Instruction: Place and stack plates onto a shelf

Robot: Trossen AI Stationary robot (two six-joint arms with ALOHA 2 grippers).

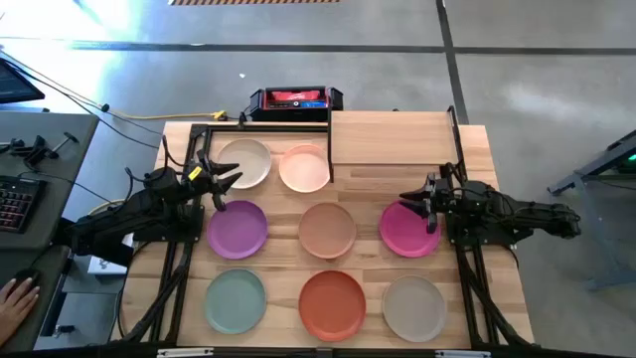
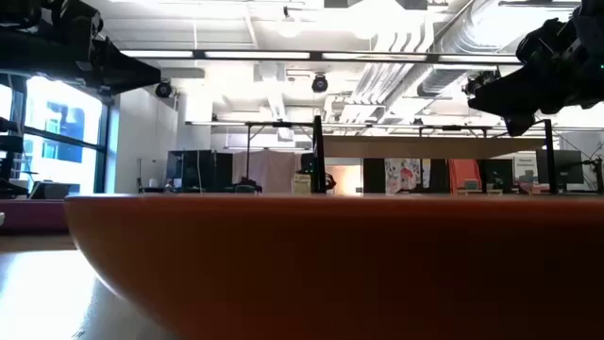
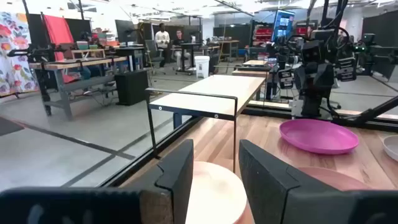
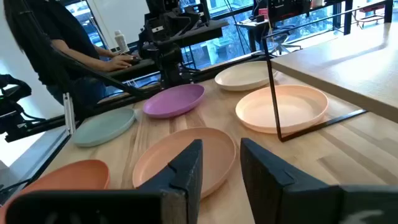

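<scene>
Starting at the near edge of your surface (image 1: 502, 298), you have three plates in a row: the mint green plate (image 1: 236, 300) at 7 o'clock, the orange-red plate (image 1: 332, 304) at 6 o'clock, and the beige-grey plate (image 1: 413, 307) at 5 o'clock. The orange-red one fills the lower half of the low view.

Moving to the middle row, the purple plate (image 1: 238, 228) lies at 9 o'clock, the tan plate (image 1: 327, 229) at centre, and the magenta plate (image 1: 408, 229) at 3 o'clock. All six lie apart from one another, flat on the wood.

Your left tool (image 1: 221, 182) hovers above the cream plate (image 1: 245, 162), fingers spread, pinching nothing. Your right tool (image 1: 425, 202) hangs over the outer rim of the magenta plate; its fingers stand apart with nothing between them.

Farther back, the cream plate sits at 11 o'clock and the pale pink plate (image 1: 304, 167) just beside it toward 12 o'clock. The shelf (image 1: 393, 139) stands at 1 o'clock on thin black legs, its board bare. One black leg stands at the pale pink plate's edge; you cannot tell from these views whether it touches.

At the surface's far edge sits a black tray (image 1: 295, 100) with red contents. A person's hand (image 1: 16, 298) rests on a side desk off the left arm's side.
</scene>
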